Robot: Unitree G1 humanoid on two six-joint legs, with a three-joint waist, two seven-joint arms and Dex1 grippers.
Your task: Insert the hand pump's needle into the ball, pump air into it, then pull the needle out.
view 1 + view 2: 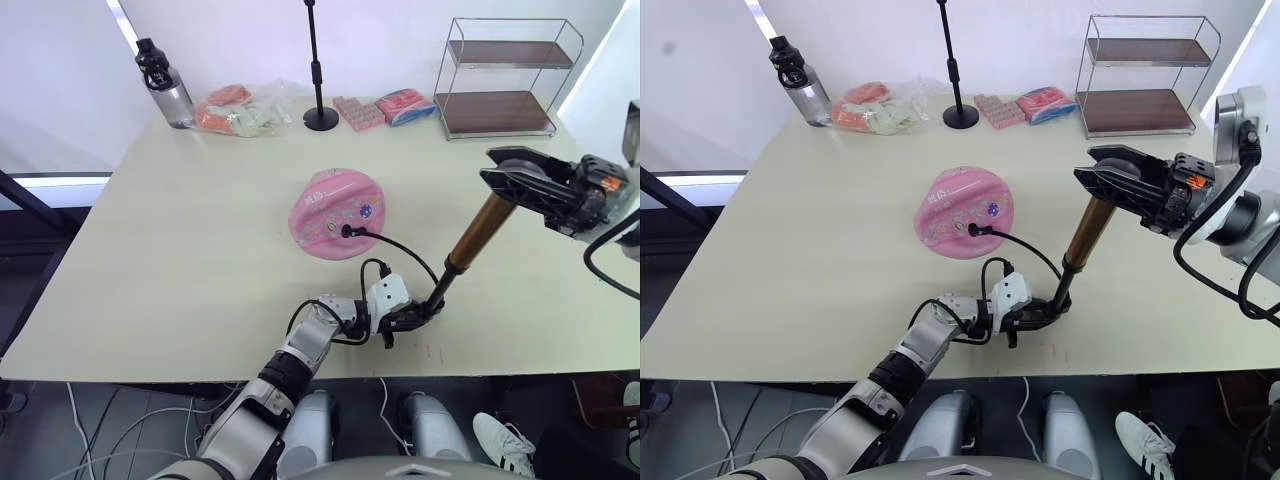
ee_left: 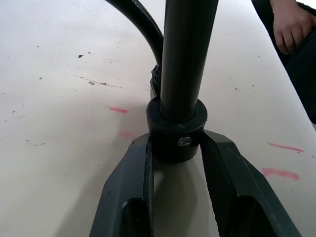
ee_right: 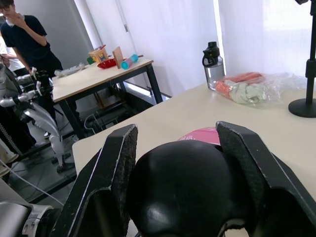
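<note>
While the left gripper (image 1: 408, 316) clamps the hand pump (image 1: 478, 238) base, its hose enters the ball (image 1: 336, 213). Right gripper (image 1: 512, 180) grips the handle.

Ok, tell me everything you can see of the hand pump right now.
The hand pump is a slim bronze-gold cylinder with black ends, tilted on the table, base down. The left claw grips the black base; the right claw grips the black handle on top. Its thin black hose curves from the base to the pink ball.

cream table (image 1: 180, 260) | white wall behind | wire shelf (image 1: 508, 75) far right corner | second table (image 3: 98, 74) beyond
</note>
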